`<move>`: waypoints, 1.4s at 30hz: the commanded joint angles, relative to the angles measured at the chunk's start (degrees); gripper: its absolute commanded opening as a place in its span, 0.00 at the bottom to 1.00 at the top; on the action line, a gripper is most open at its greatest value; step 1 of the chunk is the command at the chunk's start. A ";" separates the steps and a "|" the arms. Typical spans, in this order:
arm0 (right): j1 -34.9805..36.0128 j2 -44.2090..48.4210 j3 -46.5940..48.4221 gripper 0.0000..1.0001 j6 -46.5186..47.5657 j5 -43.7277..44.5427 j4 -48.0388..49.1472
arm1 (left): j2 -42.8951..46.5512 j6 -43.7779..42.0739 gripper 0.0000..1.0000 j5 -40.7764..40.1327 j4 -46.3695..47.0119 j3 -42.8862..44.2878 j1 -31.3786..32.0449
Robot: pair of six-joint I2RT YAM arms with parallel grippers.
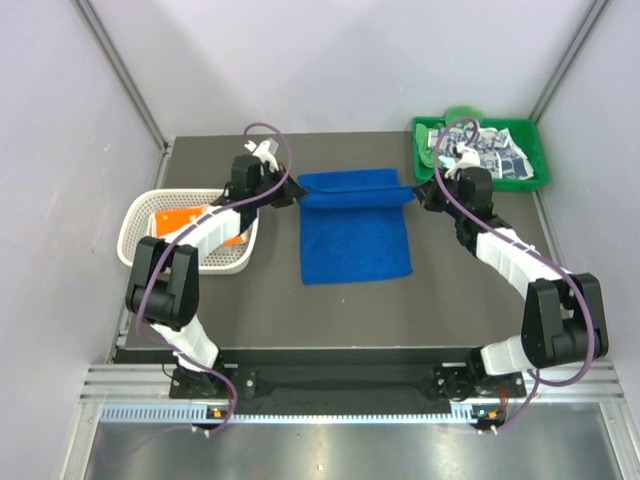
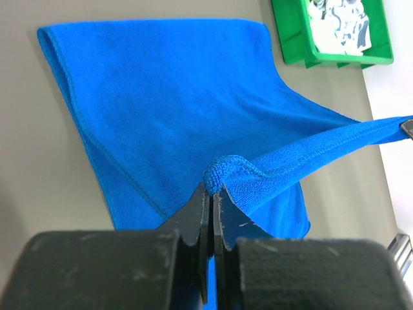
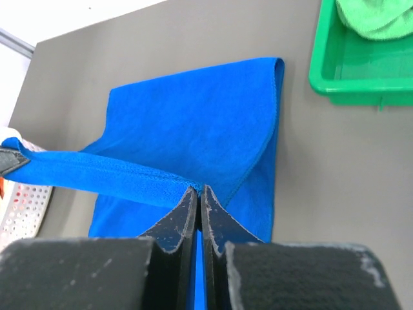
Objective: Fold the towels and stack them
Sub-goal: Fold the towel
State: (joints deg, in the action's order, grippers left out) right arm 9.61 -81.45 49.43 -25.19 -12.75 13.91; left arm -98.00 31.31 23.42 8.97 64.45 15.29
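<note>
**Two tools pinch one blue towel by two corners**

Both tools are closed on the blue towel (image 1: 355,235). The left tool (image 2: 211,190) has one corner bunched between its tips, and the right tool (image 3: 197,190) has the other. The held edge hangs taut between them, lifted off the counter (image 1: 350,310). The rest of the towel lies flat in the middle, with its near edge straight.

Bare counter runs between that near edge and the arm bases. A narrower strip lies open on the left of the towel and a wider one on the right.

The pinched corners are hidden inside the jaws. In the top view the left arm crosses the white basket (image 1: 130,230) and covers part of the orange towel (image 1: 178,218) lying in it. The right arm cuts off the near left corner of the green tray (image 3: 355,87). How the towels in the tray are folded is hard to make out.

The basket sits at the left edge, near the left arm. The tray is at the far right corner, holding a patterned towel (image 2: 339,26) and a green towel (image 3: 377,16).
</note>
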 commanded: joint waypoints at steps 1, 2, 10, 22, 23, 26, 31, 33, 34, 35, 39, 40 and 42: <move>0.50 3.23 -1.00 0.00 0.23 0.27 1.56 | 3.69 -1.16 0.00 -0.39 1.49 -1.69 0.18; 0.76 3.40 -1.18 0.00 0.32 0.36 1.47 | 4.21 -1.08 0.00 -0.57 1.57 -2.04 0.18; 1.21 4.54 -4.87 0.00 0.40 0.71 2.26 | 4.48 -0.64 0.00 -0.48 3.59 -5.90 0.97; 1.73 2.87 -8.03 0.00 0.14 0.45 4.02 | 3.69 -0.20 0.00 -0.66 5.44 -9.60 1.50; 1.73 2.96 -7.86 0.00 0.14 0.62 3.93 | 3.95 -0.28 0.00 -0.66 5.44 -9.60 1.50; 1.73 3.58 -7.33 0.00 0.23 0.98 3.14 | 4.74 -0.63 0.00 -0.66 4.74 -8.99 1.50; 1.82 6.65 -6.19 0.00 0.67 1.41 0.95 | 7.72 -1.43 0.00 -1.01 2.46 -8.46 1.50; 1.82 8.14 -5.66 0.00 0.76 1.50 -0.11 | 8.43 -1.87 0.00 -1.01 1.75 -8.37 1.50; 1.82 8.67 -5.66 0.00 0.76 1.59 -0.29 | 9.22 -1.87 0.00 -1.09 1.49 -8.46 1.50; 1.73 9.20 -5.83 0.00 0.76 1.59 -0.55 | 9.57 -1.78 0.00 -1.01 1.49 -8.81 1.50; 1.73 10.96 -7.06 0.01 0.58 1.68 -0.47 | 10.37 -1.95 0.00 -1.10 1.40 -9.77 1.59; 1.73 10.96 -7.41 0.00 0.49 1.68 -0.20 | 10.19 -1.95 0.00 -1.10 1.40 -10.04 1.59; 1.82 10.61 -8.91 0.00 0.14 1.24 0.76 | 10.19 -1.87 0.00 -1.18 2.19 -11.35 1.67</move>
State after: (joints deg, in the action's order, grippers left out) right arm 10.87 -71.99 41.21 -25.15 -12.08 12.47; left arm -89.49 30.39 22.87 9.91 54.78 16.69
